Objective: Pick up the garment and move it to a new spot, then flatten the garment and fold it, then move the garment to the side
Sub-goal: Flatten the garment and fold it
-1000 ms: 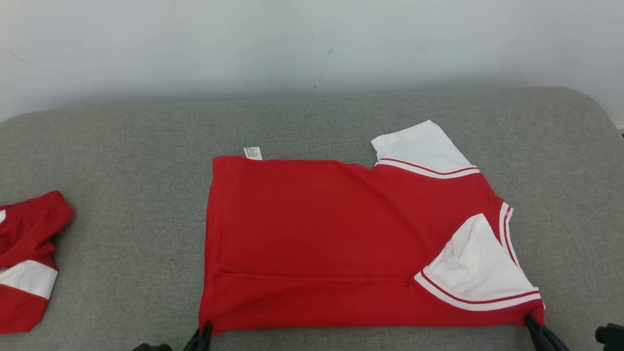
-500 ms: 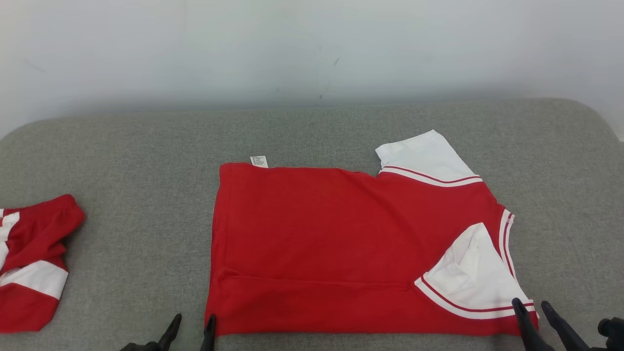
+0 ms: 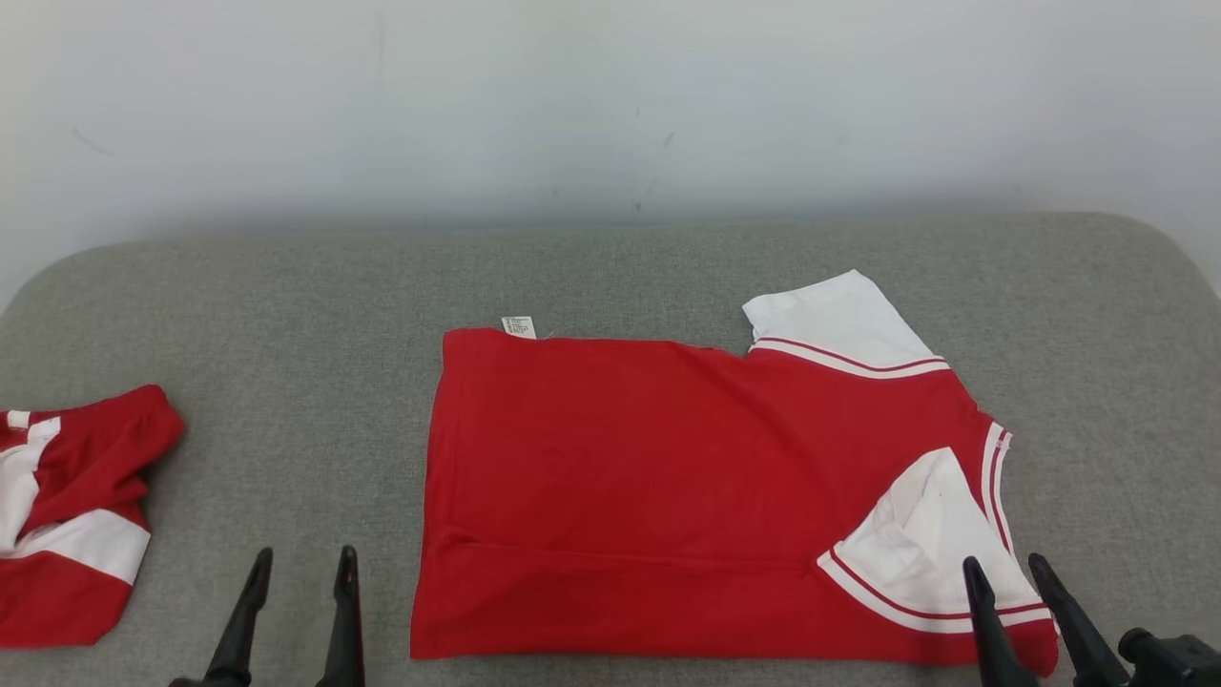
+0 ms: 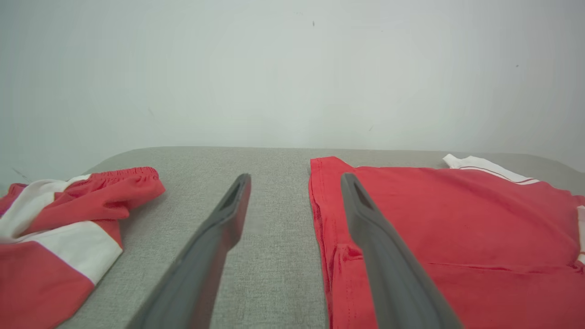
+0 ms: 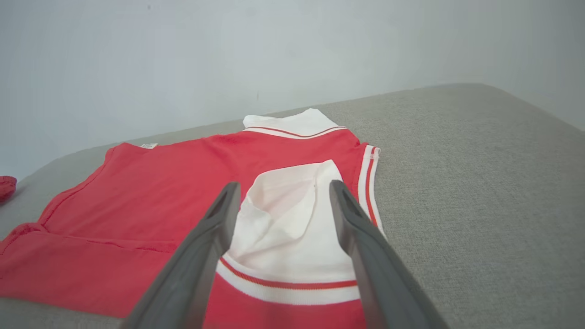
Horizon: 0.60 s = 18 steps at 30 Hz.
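1. Left pincer [image 3: 305,553] and right pincer [image 3: 1003,561] both gape apart, holding nothing.
2. Red garment [image 3: 649,477] with white sleeves lies folded flat on the grey bench [image 3: 286,315], right pincer over its near right corner.
3. Crumpled red-and-white clothing [image 3: 76,515] sits at far left.

From my end this reads as a plain indoor test room or lab bay, though I can't be sure. The work surface is a grey woven upholstered pad [image 3: 286,315] with rounded corners, set against a bare white wall [image 3: 610,95] with a few scuff marks. A red-and-white shirt [image 3: 649,477] and a second red-and-white garment [image 3: 76,515] lie on it.
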### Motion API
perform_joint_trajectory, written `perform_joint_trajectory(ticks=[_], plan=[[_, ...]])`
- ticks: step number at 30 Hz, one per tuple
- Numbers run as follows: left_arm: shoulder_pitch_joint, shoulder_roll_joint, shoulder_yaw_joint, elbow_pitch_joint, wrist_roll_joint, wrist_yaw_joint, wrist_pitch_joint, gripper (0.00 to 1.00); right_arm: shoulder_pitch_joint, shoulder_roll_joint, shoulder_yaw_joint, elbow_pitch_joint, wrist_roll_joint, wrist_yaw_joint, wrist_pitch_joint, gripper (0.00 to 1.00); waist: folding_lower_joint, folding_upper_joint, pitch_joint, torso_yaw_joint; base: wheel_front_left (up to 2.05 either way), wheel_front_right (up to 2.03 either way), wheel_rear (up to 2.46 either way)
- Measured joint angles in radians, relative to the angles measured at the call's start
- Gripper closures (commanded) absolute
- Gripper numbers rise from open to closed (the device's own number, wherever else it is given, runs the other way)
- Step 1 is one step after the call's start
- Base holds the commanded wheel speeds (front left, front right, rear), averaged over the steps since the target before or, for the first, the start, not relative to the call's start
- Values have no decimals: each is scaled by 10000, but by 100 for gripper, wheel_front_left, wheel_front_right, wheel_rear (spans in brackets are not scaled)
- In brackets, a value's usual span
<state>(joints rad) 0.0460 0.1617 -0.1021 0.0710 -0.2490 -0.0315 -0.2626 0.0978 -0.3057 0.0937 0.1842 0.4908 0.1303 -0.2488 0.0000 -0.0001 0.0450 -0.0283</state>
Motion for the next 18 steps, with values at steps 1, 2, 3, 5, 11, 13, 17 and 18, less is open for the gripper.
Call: perform_joint_trajectory(ticks=[1,2,3,5,11,13,17,18], plan=[[148,-100,163,-138,205,-40,0,0,-1,69,10,27,-238,0,-40,0,0,0,-10,7,0,0,0],[250,-228,337,-222,314,-50,0,0,-1,140,-17,54,-456,0,-77,0,1,0,-14,17,0,0,0],[340,-343,500,-276,399,-104,0,0,0,242,-48,61,-646,0,-86,0,0,0,-23,26,0,0,0],[427,-539,805,-303,535,-180,0,0,23,625,-293,-107,-849,0,-109,0,0,0,-28,37,0,0,0],[551,-894,1308,-182,803,-487,0,0,267,1553,-717,-692,-1559,0,-127,0,0,0,15,45,0,0,0],[539,-936,1352,-8,809,-571,0,0,300,1651,-685,-671,-1693,0,-127,0,0,0,54,22,0,0,0],[75,-982,1363,428,930,-750,0,0,99,1628,-681,-671,-1791,0,-127,0,0,0,197,-33,0,0,0],[-163,-988,1348,577,949,-769,0,0,-33,1593,-686,-671,-1829,0,-127,0,0,0,246,-57,0,0,0]])
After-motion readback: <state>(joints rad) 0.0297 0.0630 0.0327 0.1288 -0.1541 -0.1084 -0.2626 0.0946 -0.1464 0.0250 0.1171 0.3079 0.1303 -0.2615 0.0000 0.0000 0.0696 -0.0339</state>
